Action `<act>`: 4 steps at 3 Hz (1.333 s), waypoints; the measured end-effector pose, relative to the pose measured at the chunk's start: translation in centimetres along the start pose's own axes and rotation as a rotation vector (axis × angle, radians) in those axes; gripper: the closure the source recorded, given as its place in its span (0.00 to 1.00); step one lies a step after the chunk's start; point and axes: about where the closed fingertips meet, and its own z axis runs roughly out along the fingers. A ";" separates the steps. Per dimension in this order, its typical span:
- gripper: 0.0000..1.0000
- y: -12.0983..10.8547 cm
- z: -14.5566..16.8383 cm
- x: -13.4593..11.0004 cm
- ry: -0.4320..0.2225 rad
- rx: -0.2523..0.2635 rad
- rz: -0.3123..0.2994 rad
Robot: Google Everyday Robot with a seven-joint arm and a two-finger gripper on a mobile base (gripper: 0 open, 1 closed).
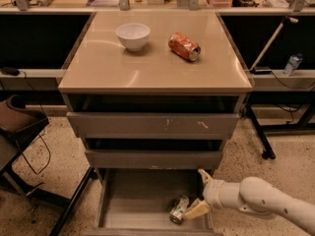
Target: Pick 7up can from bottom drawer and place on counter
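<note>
- In the camera view, a grey cabinet is seen from the front and above, with the bottom drawer (133,200) pulled out over a speckled floor.
- The 7up can (178,210) is seen lying on its side on the drawer's grey floor, near the front right corner.
- The tool (194,192) is reached in from the right on a white arm (261,200) and is placed over the right side of the drawer.
- Its two fingers are spread wide apart; nothing is clamped between them.
- The lower finger (197,209) is laid just beside the can's right side; whether they touch cannot be told.
- On the counter (147,73), a white bowl (133,35) is set upright, and an orange-red can (184,46) is laid on its side to the right of it.
</note>
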 end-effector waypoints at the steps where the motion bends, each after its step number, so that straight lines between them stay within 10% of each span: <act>1: 0.00 -1.5 -0.3 0.3 0.006 0.061 0.001; 2: 0.00 -1.5 -0.2 0.3 0.006 0.060 0.001; 4: 0.00 -3.1 12.0 1.5 -0.097 0.010 0.189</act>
